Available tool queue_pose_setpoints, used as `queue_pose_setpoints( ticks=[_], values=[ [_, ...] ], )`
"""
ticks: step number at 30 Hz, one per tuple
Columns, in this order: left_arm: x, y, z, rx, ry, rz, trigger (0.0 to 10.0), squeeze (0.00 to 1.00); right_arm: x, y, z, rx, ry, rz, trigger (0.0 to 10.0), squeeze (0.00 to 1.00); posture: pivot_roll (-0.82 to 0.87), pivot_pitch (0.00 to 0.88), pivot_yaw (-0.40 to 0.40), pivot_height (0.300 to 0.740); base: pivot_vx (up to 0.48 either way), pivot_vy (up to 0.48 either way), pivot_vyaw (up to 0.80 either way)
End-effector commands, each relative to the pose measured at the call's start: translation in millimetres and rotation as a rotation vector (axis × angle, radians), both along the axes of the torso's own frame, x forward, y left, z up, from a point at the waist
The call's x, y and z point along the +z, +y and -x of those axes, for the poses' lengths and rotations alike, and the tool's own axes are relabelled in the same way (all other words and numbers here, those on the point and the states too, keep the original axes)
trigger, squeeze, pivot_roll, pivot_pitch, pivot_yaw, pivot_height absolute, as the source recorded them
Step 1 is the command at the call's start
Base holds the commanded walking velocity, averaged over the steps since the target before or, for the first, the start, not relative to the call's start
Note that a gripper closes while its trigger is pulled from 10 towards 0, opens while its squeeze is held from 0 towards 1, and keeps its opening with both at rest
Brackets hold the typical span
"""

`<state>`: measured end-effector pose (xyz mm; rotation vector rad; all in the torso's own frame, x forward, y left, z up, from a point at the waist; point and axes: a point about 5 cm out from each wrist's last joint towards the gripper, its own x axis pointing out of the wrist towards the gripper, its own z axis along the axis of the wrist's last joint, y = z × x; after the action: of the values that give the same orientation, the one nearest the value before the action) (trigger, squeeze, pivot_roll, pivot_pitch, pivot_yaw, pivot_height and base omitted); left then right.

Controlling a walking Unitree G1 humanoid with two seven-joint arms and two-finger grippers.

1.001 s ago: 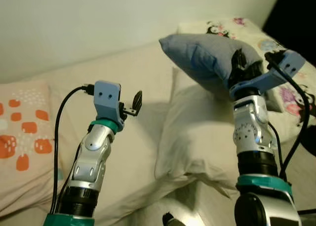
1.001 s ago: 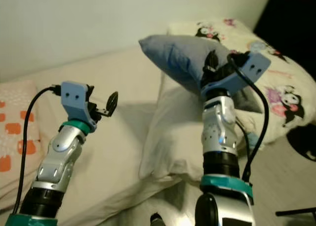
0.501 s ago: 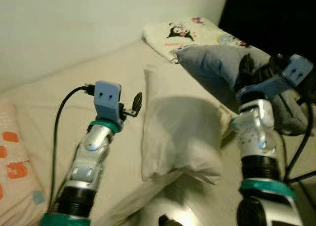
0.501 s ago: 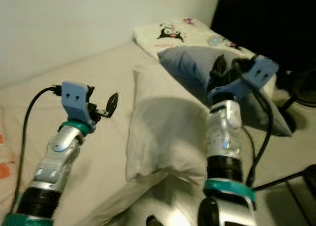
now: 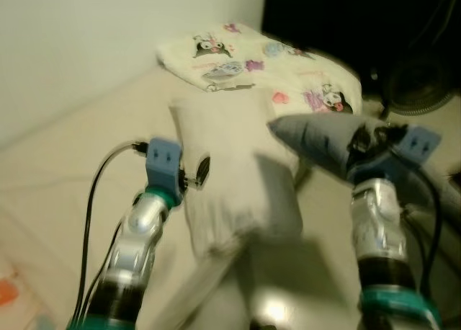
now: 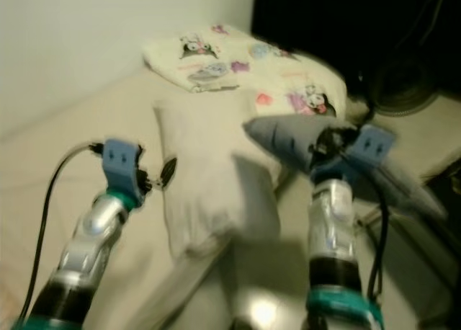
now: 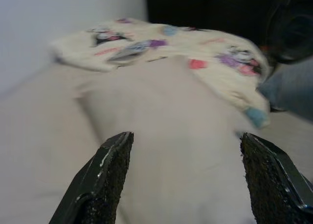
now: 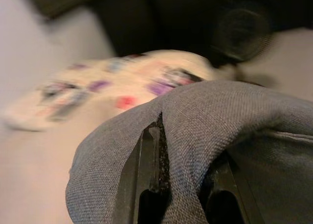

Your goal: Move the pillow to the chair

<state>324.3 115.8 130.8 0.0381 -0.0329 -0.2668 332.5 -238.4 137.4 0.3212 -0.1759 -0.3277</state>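
Right gripper (image 5: 369, 139) fingers pinch grey pillow (image 5: 317, 139) beside beige bed (image 5: 72, 171); left gripper (image 7: 183, 180) wide.

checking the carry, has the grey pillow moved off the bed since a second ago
Yes. The grey pillow, clamped in the right pincer, sat over the white pillow a second ago; now it hangs past that pillow's right edge, toward the dark room side.

Beige bed (image 5: 65, 164) w/ white pillow (image 5: 234, 179), cartoon-print pillow (image 5: 252, 63).

Silver arms, blue wrist mounts, seemingly teal collars
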Motion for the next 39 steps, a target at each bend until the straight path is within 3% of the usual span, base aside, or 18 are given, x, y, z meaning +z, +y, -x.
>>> queue_pose_setpoints(
  ticks=[1,13,30,39],
  values=[
    [-5.5,1.0,2.4,0.002,0.02,-0.019,10.0,0.0,23.1,2.7,-3.6,0.001,-0.099,0.042,10.0,0.0,0.01,0.009,0.088,0.739,0.0,0.0,-0.8],
    [-14.9,-6.9,8.7,0.059,0.045,0.029,10.0,0.0,19.9,21.8,-7.8,0.088,-0.051,0.109,10.0,0.0,-0.01,0.013,-0.015,0.739,0.0,0.0,-0.8],
    [-5.6,-3.9,8.6,0.06,0.006,0.015,10.0,0.0,-0.9,45.2,-3.1,0.138,0.024,0.074,10.0,0.0,0.01,0.025,0.01,0.739,0.0,0.0,-0.8],
    [-2.4,-8.1,8.0,0.027,-0.002,0.015,10.0,0.0,-10.9,47.6,3.3,0.134,0.055,0.071,10.0,0.0,0.0,0.031,0.028,0.739,0.0,0.0,-0.8]
  ],
)
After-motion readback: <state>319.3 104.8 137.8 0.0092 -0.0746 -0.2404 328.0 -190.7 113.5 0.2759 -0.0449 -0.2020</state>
